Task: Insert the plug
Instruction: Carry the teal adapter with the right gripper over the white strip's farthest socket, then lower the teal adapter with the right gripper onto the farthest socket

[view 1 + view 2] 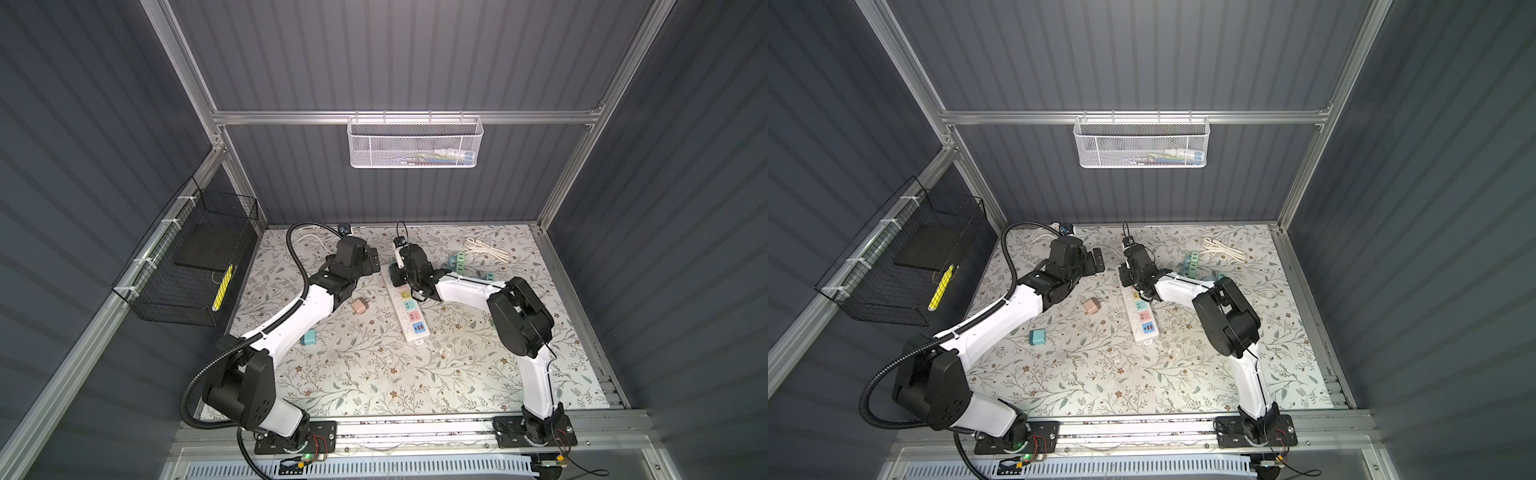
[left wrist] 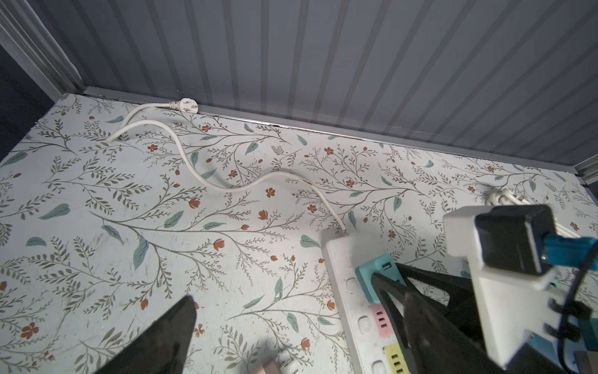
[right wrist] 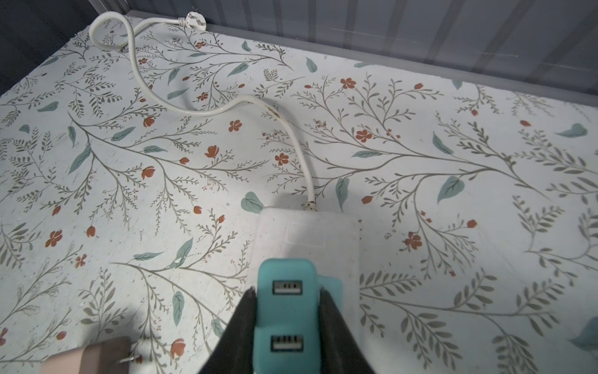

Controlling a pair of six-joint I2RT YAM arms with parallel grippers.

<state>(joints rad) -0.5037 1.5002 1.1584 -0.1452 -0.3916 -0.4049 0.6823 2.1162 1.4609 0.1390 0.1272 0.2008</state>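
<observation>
A: Where's the plug?
B: The teal plug [image 3: 286, 320] is pinched in the right tool [image 3: 287, 293], one black finger on each long side, USB face toward the wrist camera. It sits over the far end of the power strip [image 1: 411, 318], the end where the strip's cord [image 3: 306, 168] leaves.
A: Seated?
B: Can't tell, prongs are hidden. A teal socket pad [image 3: 335, 285] peeks out right beneath it, so the target is straight below the tool. My read: it needs a push down, no sideways travel.
A: Axes?
B: The strip runs front to back on the desk [image 1: 374, 374], slightly slanted. The plug's long side looks lined up with it.
A: Left arm?
B: The left tool [image 1: 372, 262] is spread wide and holds nothing, just beside the strip's far end on its left. The right arm is nearer. The left could brace the strip if it tips.
A: Counts?
B: One strip. One plug held. Two loose left of the strip: pink plug [image 1: 358, 306] and second teal plug [image 1: 308, 337]. A green-teal cluster [image 1: 457, 262] on the right, number unclear. One bundled white cable [image 1: 486, 249].
</observation>
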